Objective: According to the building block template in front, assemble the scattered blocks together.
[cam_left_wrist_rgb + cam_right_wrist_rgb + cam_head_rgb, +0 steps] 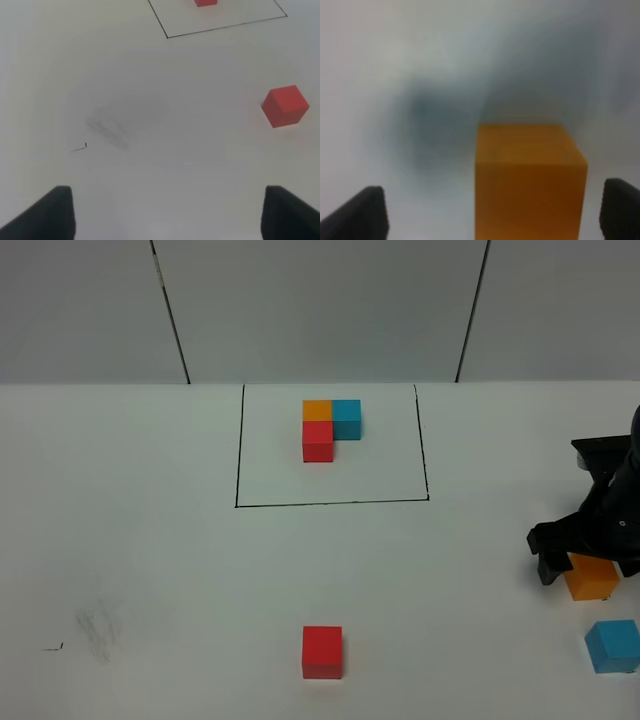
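The building block template (330, 428) is an L of orange, blue and red cubes inside a black drawn rectangle (332, 503) at the back middle. Of the scattered blocks, the red cube (322, 652) sits at the front middle and also shows in the left wrist view (285, 106). The orange cube (591, 578) and the blue cube (612, 645) sit at the far right. My right gripper (588, 552) is open and hangs low over the orange cube (530, 180), which lies between its fingers (370, 212) without touching them. My left gripper (167, 215) is open and empty, over bare table left of the red cube.
A grey smudge (98, 628) and a small black mark (52, 647) are on the white table at the front left. The right arm's black body (612, 490) stands at the right edge. A white wall with two dark seams runs behind the table.
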Robot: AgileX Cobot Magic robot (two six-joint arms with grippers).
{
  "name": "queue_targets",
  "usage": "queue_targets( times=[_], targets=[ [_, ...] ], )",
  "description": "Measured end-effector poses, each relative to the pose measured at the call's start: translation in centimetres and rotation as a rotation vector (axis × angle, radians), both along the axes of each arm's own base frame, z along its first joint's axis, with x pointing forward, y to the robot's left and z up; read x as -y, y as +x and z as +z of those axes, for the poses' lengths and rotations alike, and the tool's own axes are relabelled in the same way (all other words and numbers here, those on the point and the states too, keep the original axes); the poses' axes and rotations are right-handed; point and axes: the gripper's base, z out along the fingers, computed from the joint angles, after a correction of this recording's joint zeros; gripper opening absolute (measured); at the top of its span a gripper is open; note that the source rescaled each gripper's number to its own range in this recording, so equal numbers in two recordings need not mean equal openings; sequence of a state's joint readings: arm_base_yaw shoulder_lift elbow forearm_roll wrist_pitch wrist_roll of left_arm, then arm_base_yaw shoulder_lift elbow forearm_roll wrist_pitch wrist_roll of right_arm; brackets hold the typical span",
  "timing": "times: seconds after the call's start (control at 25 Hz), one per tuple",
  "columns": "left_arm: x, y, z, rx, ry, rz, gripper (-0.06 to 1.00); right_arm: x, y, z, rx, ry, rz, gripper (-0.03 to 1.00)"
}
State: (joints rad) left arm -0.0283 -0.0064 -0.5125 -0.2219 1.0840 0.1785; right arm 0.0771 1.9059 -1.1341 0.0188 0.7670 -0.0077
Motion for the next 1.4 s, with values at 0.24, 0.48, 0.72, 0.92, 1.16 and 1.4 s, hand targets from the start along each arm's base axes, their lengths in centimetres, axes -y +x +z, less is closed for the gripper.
queue_targets(
  times=[0.24,0.48,0.72,0.92,1.16,1.4],
  targets=[
    [0.0,0.0,0.0,0.0,0.0,0.0,0.96,0.1,0.2,-0.7,-0.006,-0.014,0.004,0.79],
    [0.0,0.0,0.0,0.0,0.0,0.0,0.96,0.1,0.2,-2.2,-0.048,-0.021,0.008,0.79],
    [0.0,0.0,0.0,0.0,0.0,0.0,0.96,0.1,0.3,-2.4,-0.046,-0.021,0.008,0.79],
    [0.0,0.0,0.0,0.0,0.0,0.0,0.96,0.1,0.3,-2.4,-0.045,-0.021,0.008,0.79],
    [0.0,0.0,0.0,0.0,0.0,0.0,0.96,0.1,0.3,-2.4,-0.045,-0.022,0.009,0.79],
    [0.0,0.0,0.0,0.0,0.0,0.0,0.96,0.1,0.3,-2.4,-0.048,-0.022,0.009,0.66]
  ],
)
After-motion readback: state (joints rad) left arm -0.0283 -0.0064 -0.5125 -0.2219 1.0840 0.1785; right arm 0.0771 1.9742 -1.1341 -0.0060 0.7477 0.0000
